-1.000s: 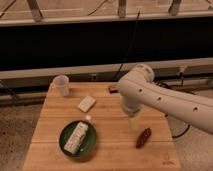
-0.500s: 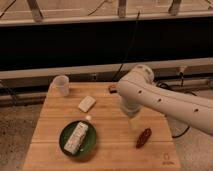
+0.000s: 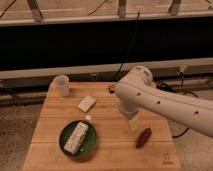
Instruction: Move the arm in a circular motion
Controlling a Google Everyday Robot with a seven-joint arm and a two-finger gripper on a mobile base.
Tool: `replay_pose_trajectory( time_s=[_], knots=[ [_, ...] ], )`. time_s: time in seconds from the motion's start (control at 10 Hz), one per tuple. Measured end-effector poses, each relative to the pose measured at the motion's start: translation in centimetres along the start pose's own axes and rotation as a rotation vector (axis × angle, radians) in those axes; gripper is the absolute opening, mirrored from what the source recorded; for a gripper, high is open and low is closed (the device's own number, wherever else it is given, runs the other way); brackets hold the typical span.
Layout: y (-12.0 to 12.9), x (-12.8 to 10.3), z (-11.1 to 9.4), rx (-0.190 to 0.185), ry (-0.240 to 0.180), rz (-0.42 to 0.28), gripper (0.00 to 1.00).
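Observation:
The arm (image 3: pixel 165 102) is large, glossy and white, with small dark screw holes. It reaches in from the right edge over the wooden table (image 3: pixel 50 107) to a bulbous joint (image 3: pixel 135 82) near the table's back middle. From there a short segment points down. The gripper (image 3: pixel 130 119) hangs at its end well above the table top, between the green plate and the dark red item.
A clear cup (image 3: pixel 61 84) stands at the back left. A white bar (image 3: pixel 86 103) lies near it. The green plate (image 3: pixel 90 147) at the front left holds a white wrapped bar (image 3: pixel 76 137). A dark red item (image 3: pixel 144 137) lies at the front right. Dark cables run behind the table.

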Motion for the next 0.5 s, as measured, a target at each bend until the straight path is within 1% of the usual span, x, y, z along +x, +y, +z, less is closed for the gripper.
replay_pose_trajectory(
  time_s=[0.2, 0.5],
  knots=[
    [0.31, 0.53, -0.09, 0.007, 0.004, -0.005, 0.8],
    [0.22, 0.59, -0.28, 0.015, 0.007, -0.023, 0.8]
  ],
)
